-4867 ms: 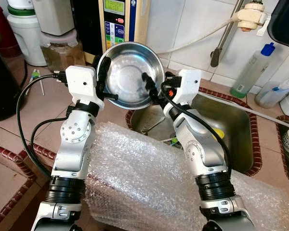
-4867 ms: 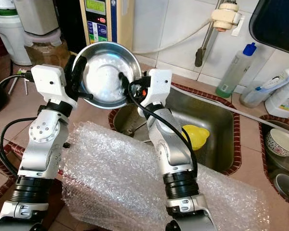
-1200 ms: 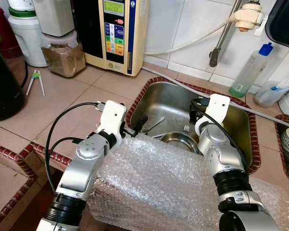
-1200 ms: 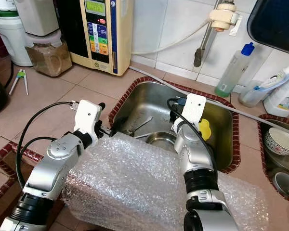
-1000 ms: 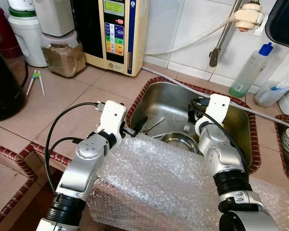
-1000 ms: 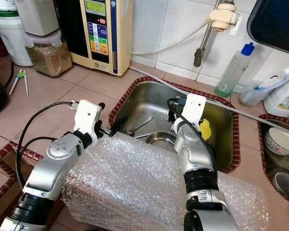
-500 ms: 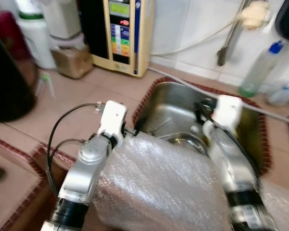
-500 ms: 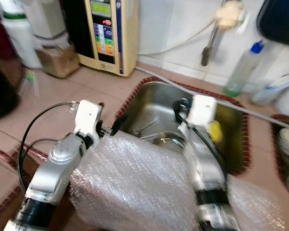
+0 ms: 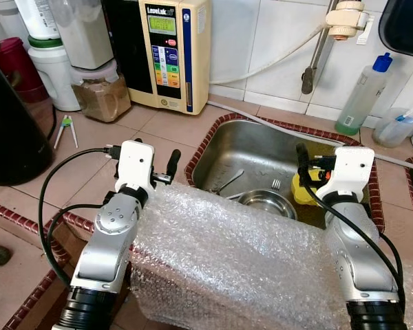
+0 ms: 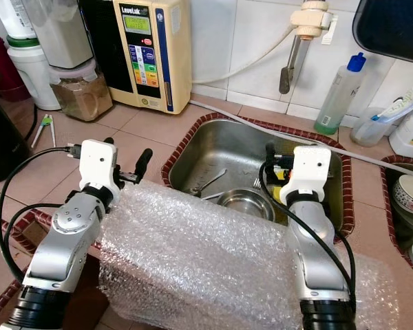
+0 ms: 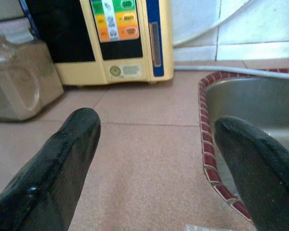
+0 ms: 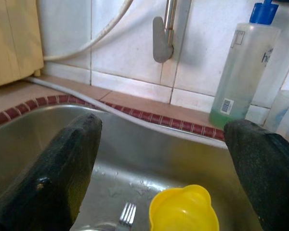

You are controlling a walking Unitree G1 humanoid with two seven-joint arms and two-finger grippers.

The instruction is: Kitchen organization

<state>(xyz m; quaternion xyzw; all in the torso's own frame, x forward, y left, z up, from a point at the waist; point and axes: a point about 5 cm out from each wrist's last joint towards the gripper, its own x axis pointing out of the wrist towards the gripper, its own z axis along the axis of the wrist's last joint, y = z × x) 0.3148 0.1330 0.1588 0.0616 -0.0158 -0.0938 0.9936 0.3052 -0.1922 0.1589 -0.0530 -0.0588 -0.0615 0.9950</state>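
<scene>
A steel bowl lies upright on the floor of the steel sink, with a fork and a spoon beside it. A yellow cup sits just right of the bowl. My left gripper hovers open and empty over the tiled counter, left of the sink's rim. My right gripper hangs open and empty over the sink's right half, above the yellow cup. Neither gripper touches the bowl.
Bubble wrap covers the counter's front edge under both arms. A cream water machine, a jar and a black pot stand at the back left. A tap and a soap bottle stand behind the sink.
Both grippers earlier held the bowl up; it now rests in the sink. Since half a second ago the left gripper has drawn back from the sink's rim and the right has moved rightward.
</scene>
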